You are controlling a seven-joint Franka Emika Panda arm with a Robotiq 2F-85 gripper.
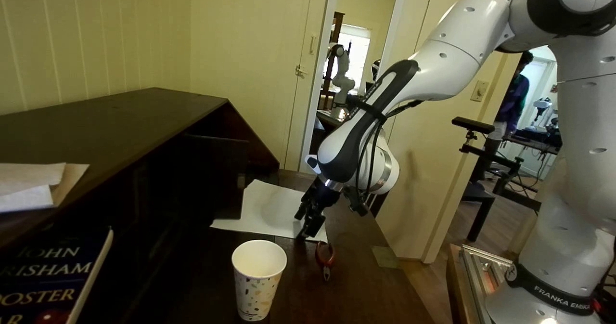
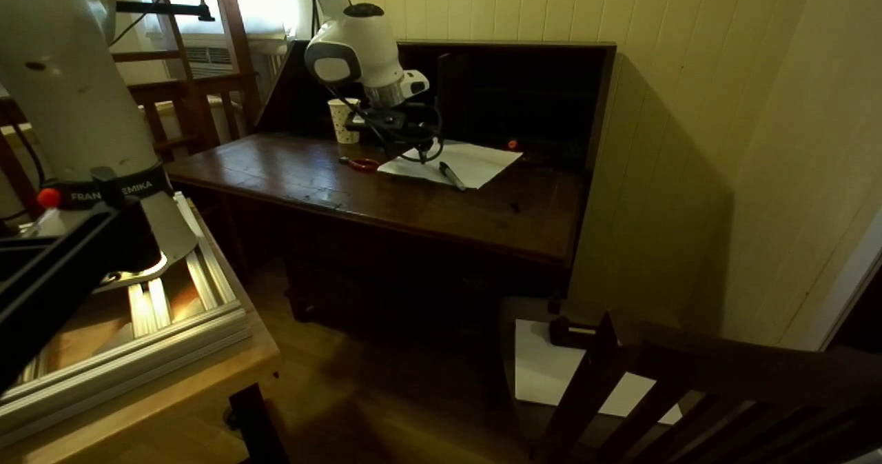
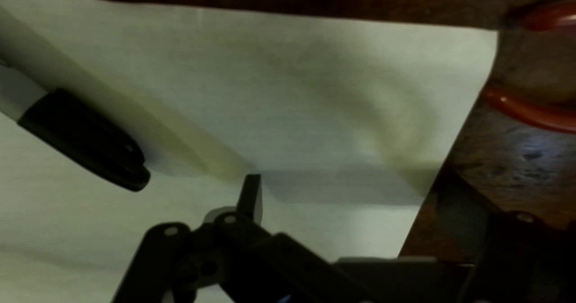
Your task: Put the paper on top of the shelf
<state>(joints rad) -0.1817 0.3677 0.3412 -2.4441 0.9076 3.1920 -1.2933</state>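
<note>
The paper lies beneath the gripper, which is spread wide across the paper's edge; contact is unclear.

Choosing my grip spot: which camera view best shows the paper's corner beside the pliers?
The wrist view: there the paper's corner is large and uncovered, beside the red-handled pliers. Both exterior views show it too, but much smaller.
</note>
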